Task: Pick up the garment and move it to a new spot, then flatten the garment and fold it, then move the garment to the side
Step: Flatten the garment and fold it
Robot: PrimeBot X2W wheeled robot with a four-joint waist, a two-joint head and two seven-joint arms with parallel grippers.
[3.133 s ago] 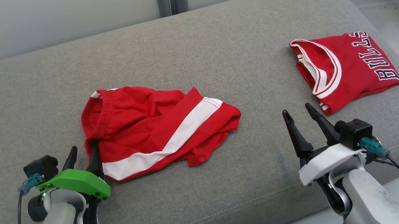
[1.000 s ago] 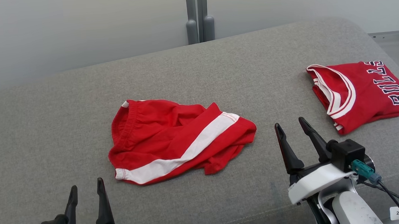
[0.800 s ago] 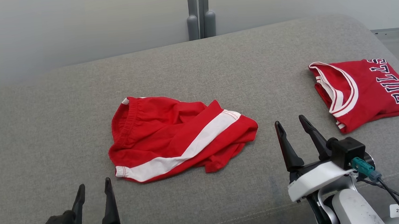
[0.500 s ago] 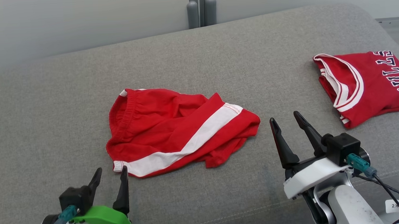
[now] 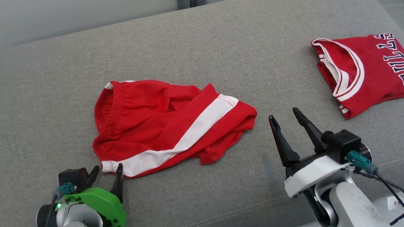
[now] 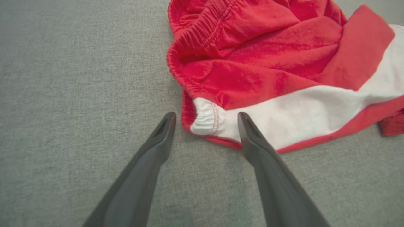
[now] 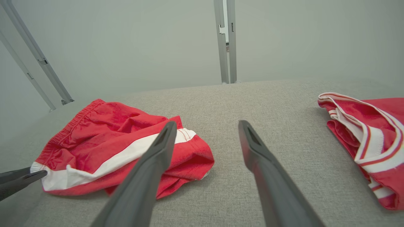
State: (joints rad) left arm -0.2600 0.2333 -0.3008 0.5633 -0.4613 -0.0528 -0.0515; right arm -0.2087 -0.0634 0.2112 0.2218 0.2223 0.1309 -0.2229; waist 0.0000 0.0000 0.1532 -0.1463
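The garment is a pair of red shorts [image 5: 161, 122] with a white side stripe, lying crumpled in the middle of the grey cushion [image 5: 219, 50]. My left gripper [image 5: 107, 168] is open at the shorts' near left corner. In the left wrist view the white-hemmed corner of the shorts [image 6: 252, 63] lies just past the tips of the left gripper [image 6: 205, 116], with the right finger over the stripe's edge. My right gripper [image 5: 283, 114] stands open and empty, to the right of the shorts. The right wrist view has the shorts [image 7: 104, 148] to the left of the right gripper [image 7: 206, 123].
A folded red jersey [image 5: 369, 70] with dark lettering lies at the cushion's far right, also the jersey [image 7: 372, 132] in the right wrist view. A pale wall with a metal post [image 7: 225, 41] stands behind the cushion. The cushion's front edge runs just behind both wrists.
The head camera has shifted. My left gripper has come forward to the shorts' near left corner, still open. The right gripper has shifted a little at the same height, and both garments have kept their places.
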